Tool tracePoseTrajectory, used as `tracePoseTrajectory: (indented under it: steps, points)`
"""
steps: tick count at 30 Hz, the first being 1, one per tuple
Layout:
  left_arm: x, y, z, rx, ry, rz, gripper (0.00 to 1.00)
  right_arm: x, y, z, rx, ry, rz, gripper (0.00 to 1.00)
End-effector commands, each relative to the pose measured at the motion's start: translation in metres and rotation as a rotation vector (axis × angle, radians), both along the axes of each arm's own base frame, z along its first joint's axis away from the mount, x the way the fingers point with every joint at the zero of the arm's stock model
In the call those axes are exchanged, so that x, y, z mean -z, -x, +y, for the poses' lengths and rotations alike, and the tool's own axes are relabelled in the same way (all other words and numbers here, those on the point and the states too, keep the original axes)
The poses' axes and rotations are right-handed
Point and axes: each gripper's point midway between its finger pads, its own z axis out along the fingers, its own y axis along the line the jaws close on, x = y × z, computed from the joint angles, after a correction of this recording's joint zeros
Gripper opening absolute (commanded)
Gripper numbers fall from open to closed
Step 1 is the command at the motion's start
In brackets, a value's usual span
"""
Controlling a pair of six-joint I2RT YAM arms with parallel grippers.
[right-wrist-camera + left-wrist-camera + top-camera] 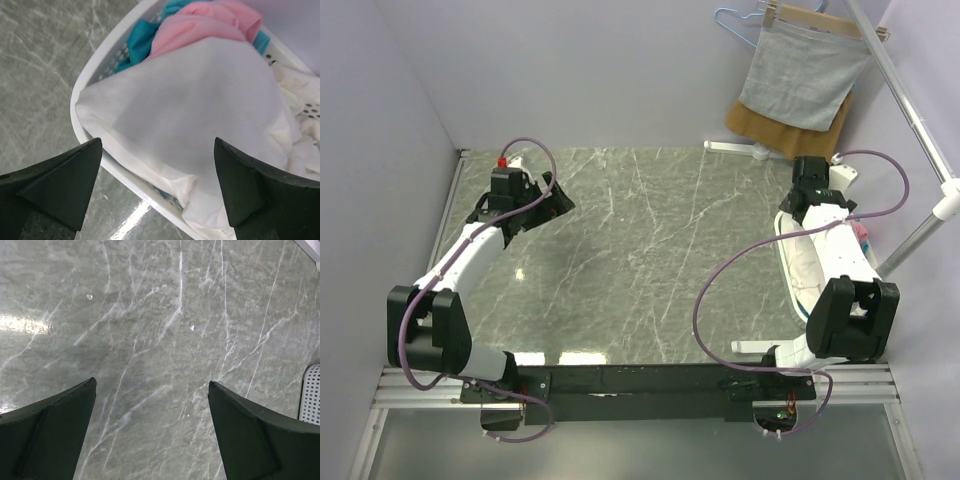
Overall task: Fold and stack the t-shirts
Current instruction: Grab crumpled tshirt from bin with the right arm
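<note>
**Two robot arms over a marble table, white t-shirt heaped in a basket at the right edge**

A grey-green marble table (650, 250) with white veins fills the overhead view; most of its surface lies bare between the two arms.

The left gripper (151, 381) hangs over bare marble near the table's far left corner; its two dark fingers are spread wide and hold nothing.

The right gripper (158, 140) hangs over a white perforated plastic laundry basket (105, 50) at the table's right edge; its fingers are also spread wide, apart from the cloth below them.

In the basket, a crumpled white cotton t-shirt (190, 100) lies on top, one broad smooth fold facing up and lying inside the rim; a pink cloth (200, 22) and a teal cloth (140, 42) are bunched behind it, touching it.

Beyond the far right corner, a plain grey cloth (805, 75) hangs from a wooden hanger, a mustard-brown cloth (770, 125) behind and below it; a slanted white rack pole (910, 110) runs just beside the right arm.

Pale lilac walls (380, 150) close in the left and far sides; a black mounting bar (620, 382) lines the near edge between the arm bases.
</note>
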Motion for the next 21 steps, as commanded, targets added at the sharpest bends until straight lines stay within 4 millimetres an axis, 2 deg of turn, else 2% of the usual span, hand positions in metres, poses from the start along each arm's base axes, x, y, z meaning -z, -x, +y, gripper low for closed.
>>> tracePoseTrajectory:
  steps: [1, 7, 12, 13, 14, 16, 17, 19, 20, 21]
  points:
    - [-0.009, -0.003, -0.009, 0.024, 0.047, -0.033, 0.99, 0.005, 0.001, 0.007, -0.026, -0.069, -0.037, 0.98]
    - [0.002, -0.002, -0.011, 0.037, 0.052, -0.008, 0.99, 0.030, -0.005, 0.007, -0.043, -0.147, -0.011, 0.95]
    - [0.009, -0.004, -0.015, 0.054, 0.063, 0.008, 0.99, 0.054, -0.013, 0.005, -0.046, -0.190, 0.035, 0.86]
    - [0.010, -0.004, -0.017, 0.060, 0.068, 0.007, 0.99, 0.057, -0.015, 0.005, -0.050, -0.199, 0.039, 0.82]
    - [0.008, -0.005, -0.019, 0.068, 0.076, 0.001, 0.99, 0.063, -0.016, 0.005, -0.054, -0.208, 0.058, 0.68]
    - [0.011, -0.005, -0.019, 0.072, 0.077, 0.007, 0.97, 0.066, -0.017, 0.006, -0.063, -0.216, 0.060, 0.56]
    - [0.012, -0.005, -0.020, 0.077, 0.079, 0.009, 0.96, 0.064, -0.018, 0.009, -0.074, -0.218, 0.052, 0.45]
    - [0.015, -0.006, -0.020, 0.078, 0.079, 0.018, 0.95, 0.059, -0.021, 0.013, -0.115, -0.226, 0.022, 0.33]
    - [0.017, -0.006, -0.020, 0.077, 0.080, 0.020, 0.94, 0.046, -0.021, 0.016, -0.138, -0.220, -0.017, 0.10]
    - [0.017, -0.007, -0.022, 0.081, 0.085, 0.020, 0.94, 0.038, -0.022, 0.020, -0.158, -0.216, -0.042, 0.00]
